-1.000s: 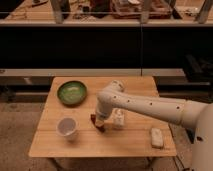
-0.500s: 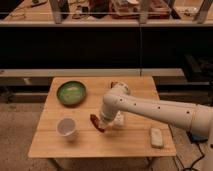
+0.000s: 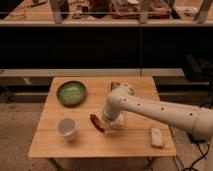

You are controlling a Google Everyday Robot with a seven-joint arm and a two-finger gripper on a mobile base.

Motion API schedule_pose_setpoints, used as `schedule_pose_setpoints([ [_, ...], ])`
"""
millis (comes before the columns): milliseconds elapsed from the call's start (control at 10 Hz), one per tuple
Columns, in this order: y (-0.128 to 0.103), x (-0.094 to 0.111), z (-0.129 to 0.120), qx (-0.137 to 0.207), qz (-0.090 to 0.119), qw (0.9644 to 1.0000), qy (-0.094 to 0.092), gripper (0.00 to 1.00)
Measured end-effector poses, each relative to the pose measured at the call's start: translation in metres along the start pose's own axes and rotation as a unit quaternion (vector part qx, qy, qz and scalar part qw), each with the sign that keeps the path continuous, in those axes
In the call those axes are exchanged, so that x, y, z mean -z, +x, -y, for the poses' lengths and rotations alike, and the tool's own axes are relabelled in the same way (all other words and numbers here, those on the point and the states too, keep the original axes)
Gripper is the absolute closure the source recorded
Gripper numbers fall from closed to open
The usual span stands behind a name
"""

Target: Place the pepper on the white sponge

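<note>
The dark red pepper (image 3: pixel 96 122) lies at the middle front of the wooden table (image 3: pixel 60 145), just right of the white cup. My gripper (image 3: pixel 104 124) is at the pepper's right end, low over the table, at the tip of the white arm that reaches in from the right. The white sponge (image 3: pixel 157 137) lies flat near the table's front right corner, well to the right of the pepper and the gripper. The arm hides part of the table between them.
A green bowl (image 3: pixel 71 93) sits at the back left. A white cup (image 3: pixel 66 128) stands at the front left. A white upright bottle (image 3: pixel 120 119) stands behind the gripper, partly hidden by the arm. A small brown item (image 3: pixel 115 86) lies at the back edge.
The arm's elbow has swung right and slightly to the front while the gripper stays low at the pepper. The pepper is in about the same spot.
</note>
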Motion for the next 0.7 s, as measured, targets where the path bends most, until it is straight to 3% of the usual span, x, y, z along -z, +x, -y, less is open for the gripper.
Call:
schedule_pose_setpoints([
  [200,-0.017,-0.005,0.001,0.0,0.002,1.0,0.001,0.42],
  [400,-0.012,-0.003,0.008,0.002,-0.007,0.9999,0.013,0.24],
  [700,-0.007,-0.008,0.021,0.002,-0.027,0.9995,0.019,0.2],
])
